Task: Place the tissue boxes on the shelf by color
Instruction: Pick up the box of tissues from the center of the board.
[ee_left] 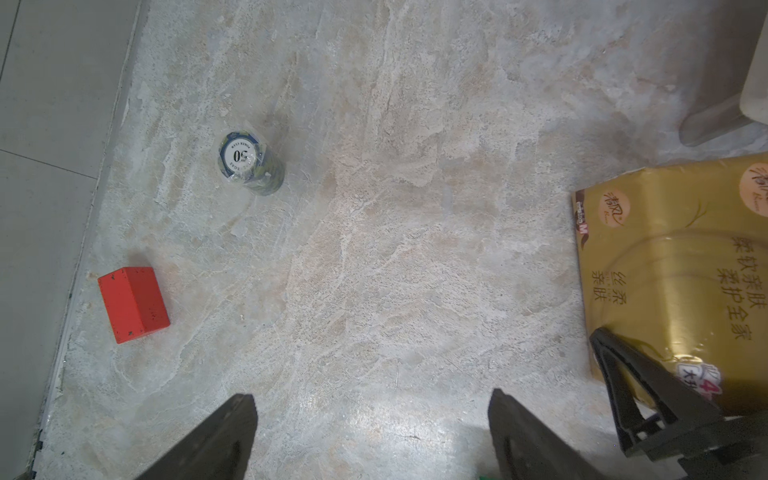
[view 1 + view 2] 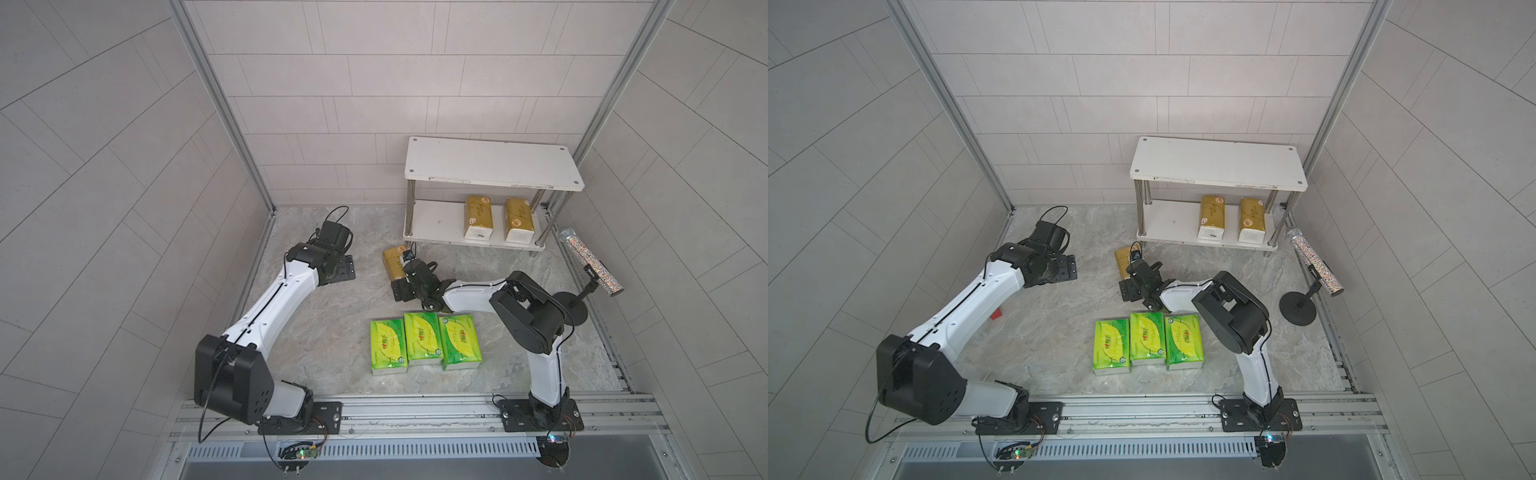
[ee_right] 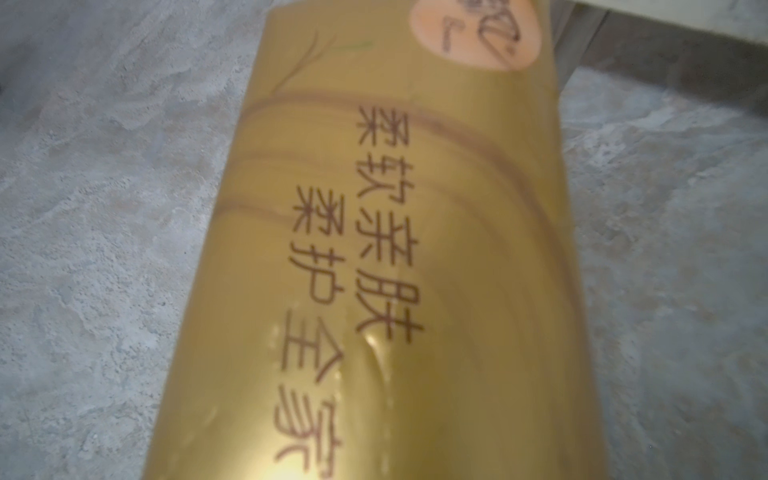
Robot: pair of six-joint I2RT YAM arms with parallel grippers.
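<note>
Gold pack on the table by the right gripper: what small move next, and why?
Probably close the right gripper on the gold pack and lift it: it lies on the table before the shelf, whose lower tier holds two gold packs with bare room beside them.

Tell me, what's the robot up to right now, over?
Left gripper open, hovering over table. Right gripper at third gold tissue pack, grip unclear. Two gold packs on lower tier of shelf; three green packs waiting. Nothing blocking.
</note>
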